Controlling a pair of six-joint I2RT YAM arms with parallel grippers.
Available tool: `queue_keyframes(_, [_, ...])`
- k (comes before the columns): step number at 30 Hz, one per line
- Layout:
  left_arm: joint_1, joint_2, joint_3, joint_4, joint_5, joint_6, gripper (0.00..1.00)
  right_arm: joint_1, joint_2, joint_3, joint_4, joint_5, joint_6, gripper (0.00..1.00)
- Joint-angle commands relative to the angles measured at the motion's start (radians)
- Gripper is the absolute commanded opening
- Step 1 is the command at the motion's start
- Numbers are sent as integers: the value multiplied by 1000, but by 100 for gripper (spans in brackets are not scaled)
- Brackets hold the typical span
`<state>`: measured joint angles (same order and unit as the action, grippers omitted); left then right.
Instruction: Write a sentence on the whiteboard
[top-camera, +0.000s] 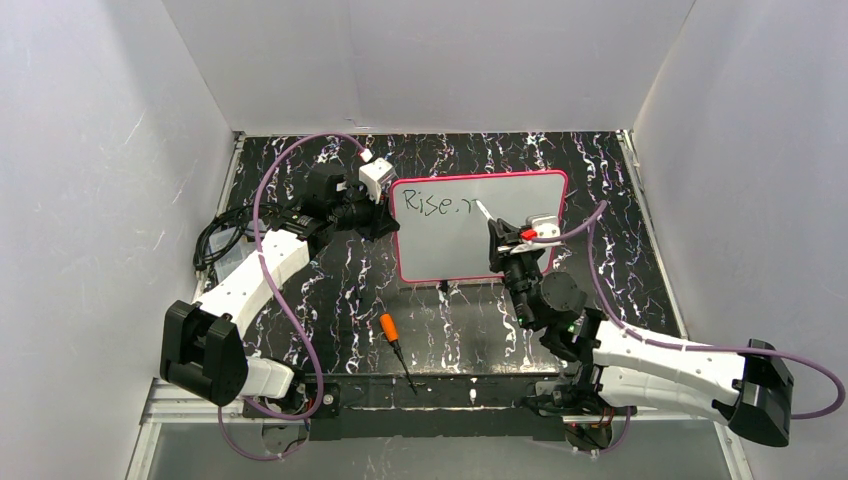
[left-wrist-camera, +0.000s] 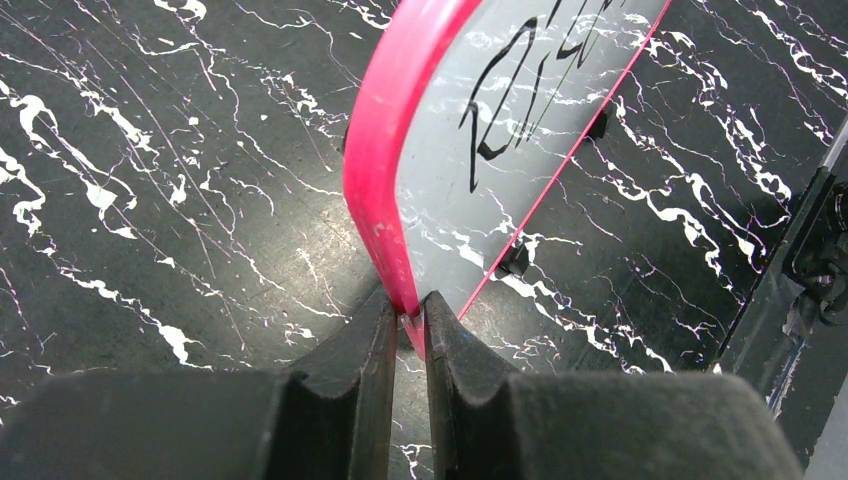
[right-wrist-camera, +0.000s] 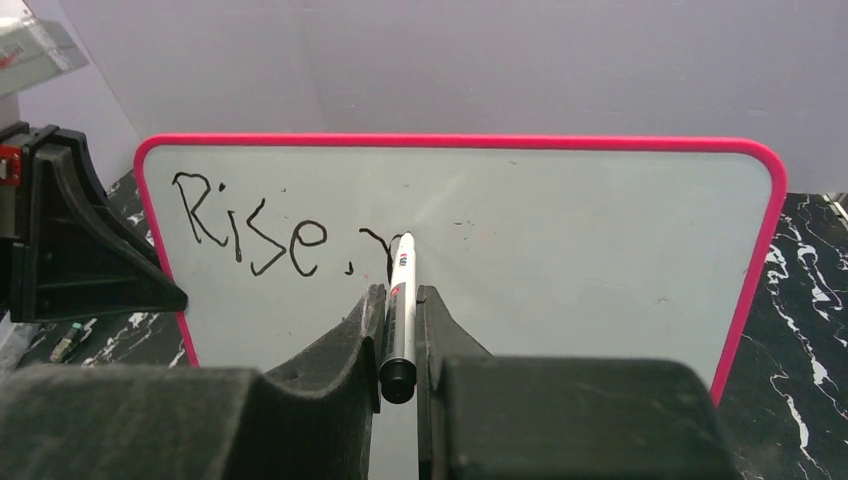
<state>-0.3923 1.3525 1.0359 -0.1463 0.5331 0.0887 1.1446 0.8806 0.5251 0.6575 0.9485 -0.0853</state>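
Right tool (right-wrist-camera: 400, 292) closed on a white marker (right-wrist-camera: 403, 268), tip at the sentence (right-wrist-camera: 262, 236), black "Rise, r"; left tool (left-wrist-camera: 408, 308) pinches the pink-framed whiteboard (top-camera: 455, 250), standing upright on the marbled table (top-camera: 330, 290)

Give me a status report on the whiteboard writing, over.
Left gripper shut on whiteboard edge. Right gripper shut on marker, tip on whiteboard. Sentence so far: "Rise, r". Orange tool on table, clear of the work.
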Motion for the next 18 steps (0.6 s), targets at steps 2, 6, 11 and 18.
queue_keyframes(2, [-10,-8,-6,-32,8,6,0,-6,-72,-19,31,-25,15,1])
queue_keyframes(6, [-9,-7,-6,-32,8,6,0,-6,-77,-15,-2,-45,22,1])
queue_keyframes(11, [-10,-8,-6,-32,8,5,0,-6,-41,-11,-3,-11,12,1])
queue_keyframes(18, [-10,-11,-5,-33,8,6,0,-6,-20,-13,-6,35,11,1])
